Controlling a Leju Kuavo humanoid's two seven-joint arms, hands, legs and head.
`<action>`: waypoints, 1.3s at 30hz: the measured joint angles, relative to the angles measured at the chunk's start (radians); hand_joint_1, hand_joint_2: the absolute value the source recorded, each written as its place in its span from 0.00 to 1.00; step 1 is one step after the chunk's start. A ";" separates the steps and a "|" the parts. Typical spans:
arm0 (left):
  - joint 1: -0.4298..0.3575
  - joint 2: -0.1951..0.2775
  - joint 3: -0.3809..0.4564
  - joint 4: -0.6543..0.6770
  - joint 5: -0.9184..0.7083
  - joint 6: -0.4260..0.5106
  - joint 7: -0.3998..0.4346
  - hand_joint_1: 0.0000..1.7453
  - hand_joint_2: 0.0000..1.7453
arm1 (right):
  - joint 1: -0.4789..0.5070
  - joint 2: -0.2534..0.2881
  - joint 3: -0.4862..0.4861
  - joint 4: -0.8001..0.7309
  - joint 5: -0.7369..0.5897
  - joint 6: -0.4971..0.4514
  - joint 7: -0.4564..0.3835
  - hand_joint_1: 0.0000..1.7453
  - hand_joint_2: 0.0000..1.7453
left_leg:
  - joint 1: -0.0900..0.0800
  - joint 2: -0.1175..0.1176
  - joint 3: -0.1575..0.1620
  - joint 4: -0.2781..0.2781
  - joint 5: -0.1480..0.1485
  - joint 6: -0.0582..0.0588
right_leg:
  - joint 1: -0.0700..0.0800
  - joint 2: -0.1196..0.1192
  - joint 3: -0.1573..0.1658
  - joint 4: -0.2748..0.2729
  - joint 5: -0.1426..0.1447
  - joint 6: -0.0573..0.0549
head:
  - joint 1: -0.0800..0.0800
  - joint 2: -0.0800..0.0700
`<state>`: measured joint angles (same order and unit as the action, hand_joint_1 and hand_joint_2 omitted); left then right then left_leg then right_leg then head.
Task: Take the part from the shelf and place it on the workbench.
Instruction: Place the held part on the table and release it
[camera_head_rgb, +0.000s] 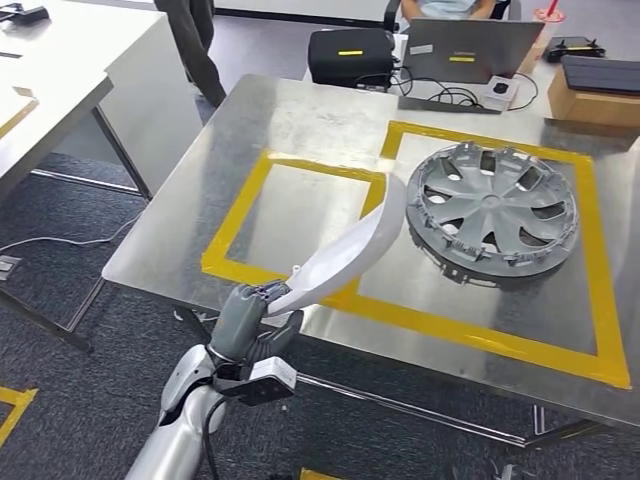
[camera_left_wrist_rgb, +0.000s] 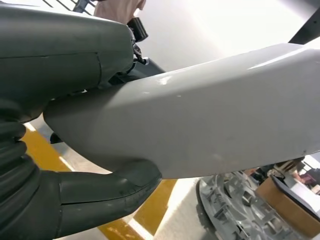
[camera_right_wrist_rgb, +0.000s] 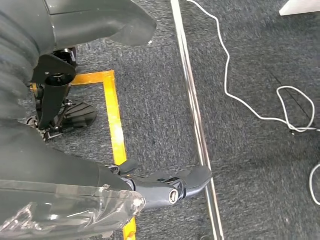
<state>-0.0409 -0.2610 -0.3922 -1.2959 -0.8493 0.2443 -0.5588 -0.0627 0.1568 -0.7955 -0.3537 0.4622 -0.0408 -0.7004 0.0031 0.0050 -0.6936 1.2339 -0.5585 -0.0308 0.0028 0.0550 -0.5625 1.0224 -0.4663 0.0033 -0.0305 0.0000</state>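
Part (camera_head_rgb: 355, 245): white curved trim piece, in my left hand (camera_head_rgb: 245, 325), gripped at its near end so the long end cantilevers out over the tabletop (camera_head_rgb: 317, 120). In the left wrist view the thumb (camera_left_wrist_rgb: 113, 192) sits on one face and the fingers (camera_left_wrist_rgb: 68, 55) wrap the other, so it's a clamp across the narrow end. That keeps the far tip free to go down first.

Tip hangs over the yellow tape (camera_head_rgb: 234, 215), about at the strip dividing the two taped squares. Can't tell if it's touching the tabletop; looks just above.

Hubcap (camera_head_rgb: 490, 210) already fills the right square. Left square is bare, so I judge that's the slot for this part. Tip is close beside the hubcap rim, so I'd swing it left before lowering.

Right hand (camera_right_wrist_rgb: 170, 187) hangs by my side over the carpet, holding nothing, fingers loosely extended.

Laptop (camera_head_rgb: 472, 50) and black case (camera_head_rgb: 351, 55) at the far edge, well apart from the drop zone.
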 joint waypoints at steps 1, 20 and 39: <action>-0.012 -0.001 0.006 0.011 -0.003 0.007 0.009 1.00 1.00 | -0.001 0.000 0.002 0.002 0.003 0.002 0.000 0.00 1.00 | 0.000 -0.002 0.013 -0.060 0.056 0.003 | 0.000 0.005 0.010 0.000 -0.007 0.003 | -0.001 0.000; -0.316 -0.029 0.178 0.459 -0.449 0.205 0.418 1.00 1.00 | -0.071 0.001 0.017 0.054 0.109 0.021 0.006 0.00 1.00 | -0.006 -0.004 0.103 -0.229 0.127 0.037 | -0.011 -0.057 -0.043 0.000 0.038 0.060 | 0.009 0.000; -0.464 0.004 0.300 0.714 -0.642 0.214 0.722 0.00 0.25 | -0.097 0.001 0.017 0.063 0.172 0.023 0.029 0.00 0.00 | -0.002 0.000 0.110 -0.253 0.139 0.014 | -0.005 -0.047 -0.046 -0.004 0.042 0.036 | 0.009 0.000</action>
<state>-0.5050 -0.2567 -0.0917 -0.5820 -1.4908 0.4585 0.1632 -0.1597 0.1579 -0.7783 -0.2903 0.6342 -0.0175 -0.6709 0.0012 0.0047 -0.5835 0.9805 -0.4192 -0.0170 -0.0023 0.0084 -0.6086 1.0189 -0.4242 0.0390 -0.0216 0.0000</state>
